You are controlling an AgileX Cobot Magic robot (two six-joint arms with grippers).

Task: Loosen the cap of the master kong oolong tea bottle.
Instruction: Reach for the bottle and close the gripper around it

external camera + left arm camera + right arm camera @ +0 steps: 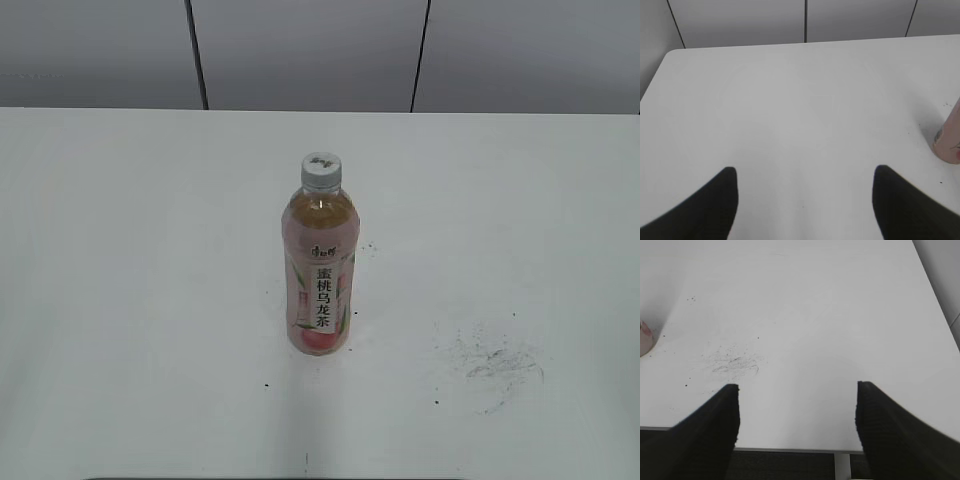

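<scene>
Master kong oolong tea bottle (319,275), slim clear plastic with amber tea inside, stands upright near the middle of the flat white table (120,300), apart from both grippers. Liquid level sits high in the shoulder, just under the neck. A pink peach label wraps the lower body; a white vertical strip down its front carries black Chinese characters, with a small dark logo above the strip. The bottom of the label shows a rounder, redder peach patch. In the left wrist view only a pink sliver of the bottle base (949,137) shows at the right edge; in the right wrist view a small pink curve of it (645,337) shows at the left edge. Left gripper (805,200): two dark fingers spread wide apart over bare table, nothing between them. Right gripper (797,427): dark textured fingers likewise wide apart, nothing between them, positioned over the near table edge. A patch of grey scuff marks (495,365) lies on the table to the right of the bottle, well apart from it, with scattered dark specks around. The cap (322,171), small, round, white-grey plastic with ribbed side and a faint grey mark on top, sits on the bottle neck.
</scene>
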